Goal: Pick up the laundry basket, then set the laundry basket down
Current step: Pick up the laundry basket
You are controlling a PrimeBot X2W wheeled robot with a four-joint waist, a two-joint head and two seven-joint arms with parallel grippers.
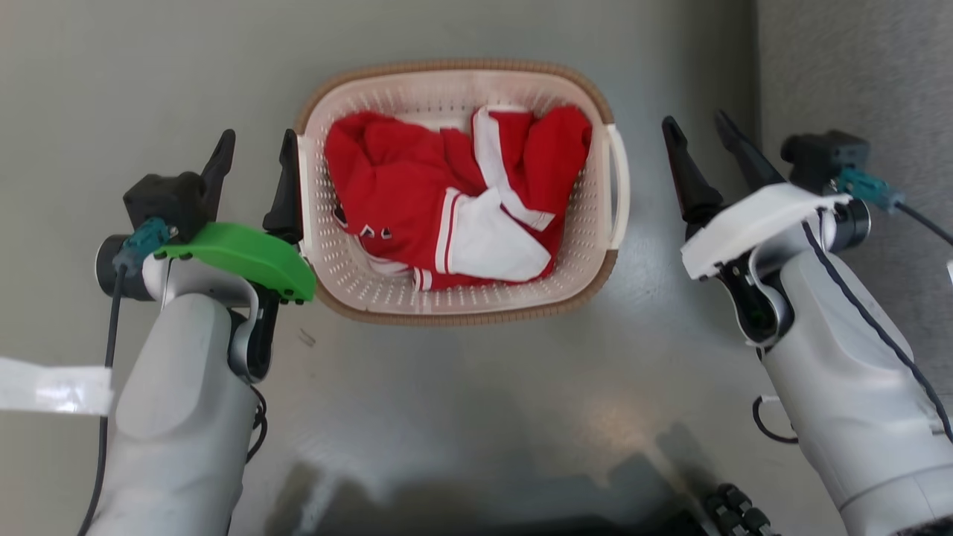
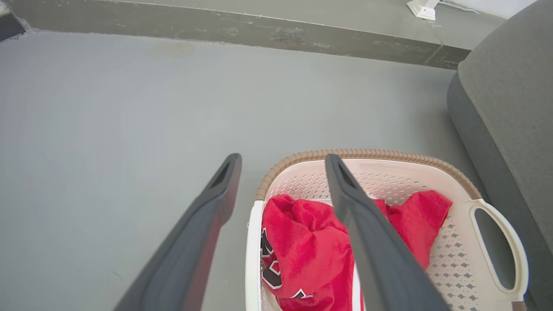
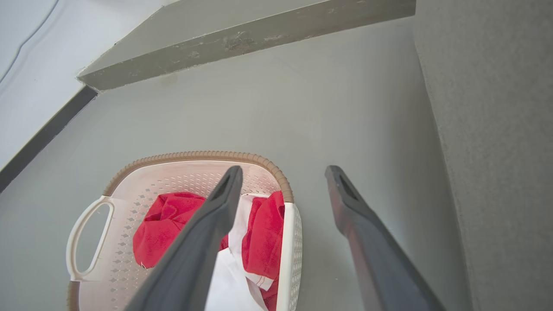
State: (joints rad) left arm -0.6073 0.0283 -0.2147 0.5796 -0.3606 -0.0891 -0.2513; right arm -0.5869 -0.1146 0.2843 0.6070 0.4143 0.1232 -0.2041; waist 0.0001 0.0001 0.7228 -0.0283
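Grey floor (image 1: 149, 74) lies under the laundry basket (image 1: 447, 93), which the head view shows whole from above, between the left gripper (image 1: 257, 141), fingers spread and empty just beside its left handle (image 1: 301, 186), and the right gripper (image 1: 697, 123), likewise spread and empty, a little clear of its right handle (image 1: 622, 186). Both wrist views add a low grey ledge (image 2: 259, 30) beyond the basket and grey upholstery (image 2: 510, 108) to its right. Its walls are cream-white perforated plastic under a brown woven-look rim, with a white loop handle on each short side and a crumpled red and white garment (image 1: 402, 179) inside.
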